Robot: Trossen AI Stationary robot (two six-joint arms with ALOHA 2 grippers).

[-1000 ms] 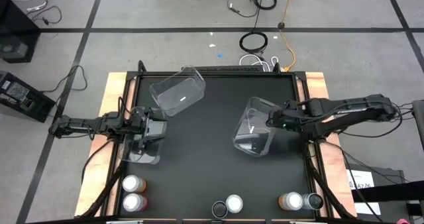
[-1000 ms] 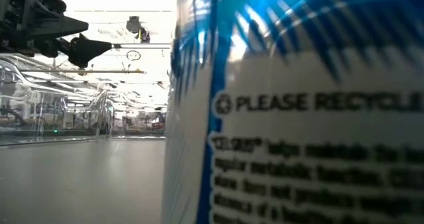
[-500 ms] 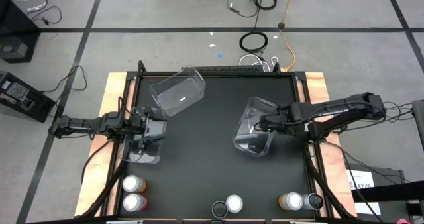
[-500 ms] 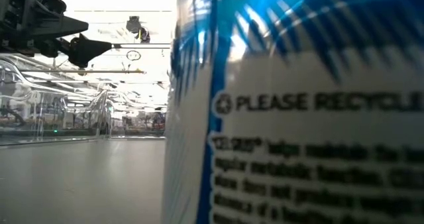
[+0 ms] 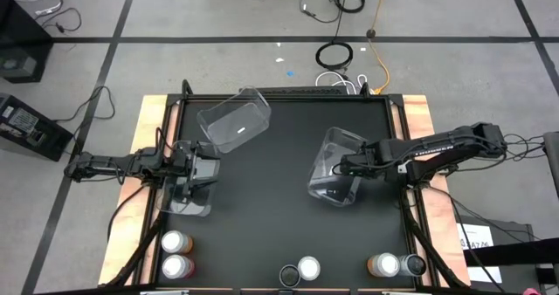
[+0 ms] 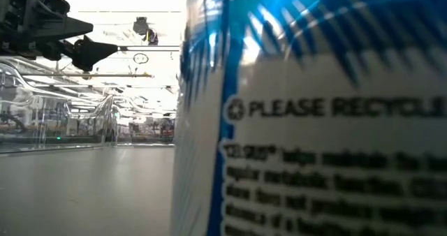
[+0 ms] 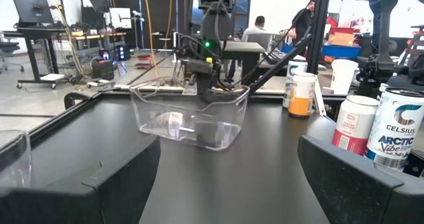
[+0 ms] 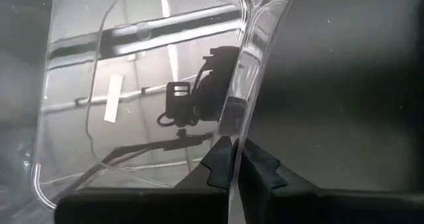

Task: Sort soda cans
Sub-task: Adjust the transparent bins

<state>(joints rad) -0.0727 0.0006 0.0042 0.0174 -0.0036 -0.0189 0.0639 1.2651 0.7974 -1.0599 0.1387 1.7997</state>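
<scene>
Since a second ago the right arm has come down, so the right gripper (image 5: 343, 166) now sits on the right wall of the clear bin (image 5: 334, 167) right of the table's centre.

From above, six soda cans stand upright along the near edge, tops up: two at the left (image 5: 175, 243), two in the middle (image 5: 307, 267), two at the right (image 5: 383, 264). The left gripper (image 5: 212, 170) rests at the left side over a second bin (image 5: 186, 201); a third bin (image 5: 233, 121) lies tilted at the far left.

The low view is mostly filled by a blue-and-white can (image 6: 314, 110) just before the lens, standing upright.

The left wrist view shows its fingers (image 7: 112, 177) spread wide and released, with upright cans (image 7: 397, 138) at one side.

The right wrist view shows its fingers (image 8: 222, 161) clenched on the bin's thin wall (image 8: 255, 78).
</scene>
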